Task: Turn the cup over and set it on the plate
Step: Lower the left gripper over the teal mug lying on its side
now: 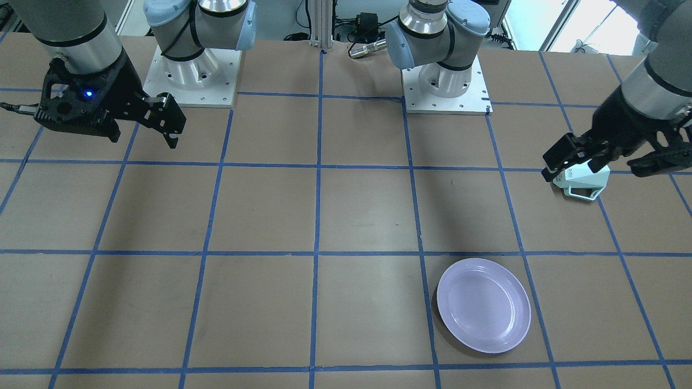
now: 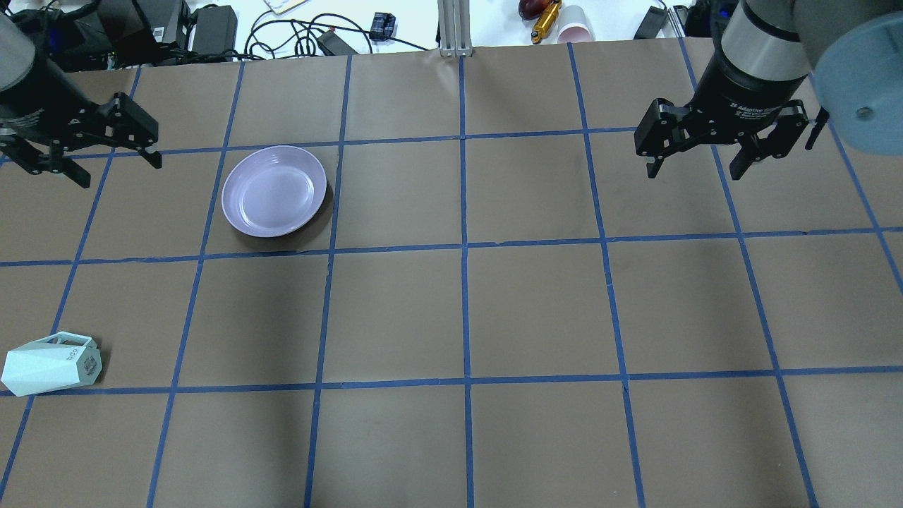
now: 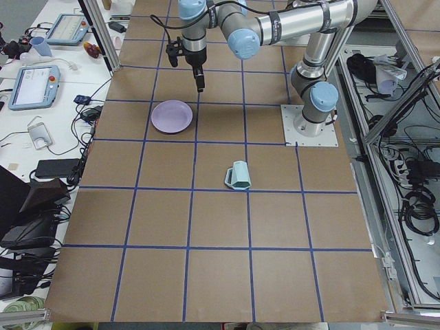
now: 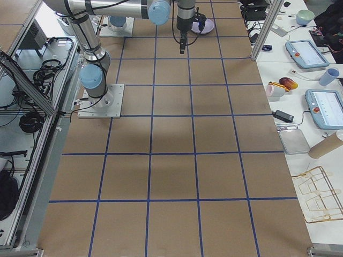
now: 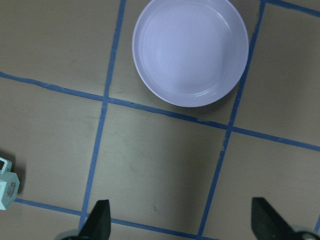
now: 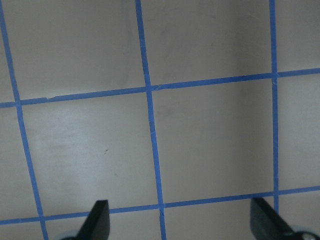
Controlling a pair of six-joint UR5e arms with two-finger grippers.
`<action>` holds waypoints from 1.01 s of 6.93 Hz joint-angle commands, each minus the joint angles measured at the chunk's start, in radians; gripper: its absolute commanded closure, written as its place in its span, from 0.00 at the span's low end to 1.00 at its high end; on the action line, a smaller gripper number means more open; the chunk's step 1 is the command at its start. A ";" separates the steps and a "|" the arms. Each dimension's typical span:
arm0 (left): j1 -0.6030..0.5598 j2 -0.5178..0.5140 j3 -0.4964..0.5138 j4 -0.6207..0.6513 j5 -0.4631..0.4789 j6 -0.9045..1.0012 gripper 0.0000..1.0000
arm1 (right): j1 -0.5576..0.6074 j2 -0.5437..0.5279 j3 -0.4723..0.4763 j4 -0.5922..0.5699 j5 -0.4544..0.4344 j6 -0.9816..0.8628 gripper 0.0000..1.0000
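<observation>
Lying sideways at eight o'clock on the brown desk (image 2: 536,303), the mint-green faceted cup (image 2: 51,363) is well apart from the round lavender plate (image 2: 274,190) at ten o'clock; the left tool (image 2: 116,169) and right tool (image 2: 695,174) hover with fingers spread.

No lettering on the right tool (image 2: 695,169) wrist housing is readable. Small dark print on the cup (image 2: 49,363) base is illegible.
</observation>
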 commanded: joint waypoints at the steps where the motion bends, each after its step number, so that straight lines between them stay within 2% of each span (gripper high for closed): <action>1: 0.166 -0.016 -0.004 -0.010 -0.054 0.192 0.00 | 0.000 0.000 0.000 0.000 0.000 0.000 0.00; 3: 0.332 -0.038 -0.015 -0.013 -0.064 0.365 0.00 | 0.000 0.000 0.000 0.000 -0.002 0.000 0.00; 7: 0.535 -0.113 -0.048 -0.021 -0.076 0.618 0.00 | 0.000 0.000 0.000 0.000 -0.002 0.000 0.00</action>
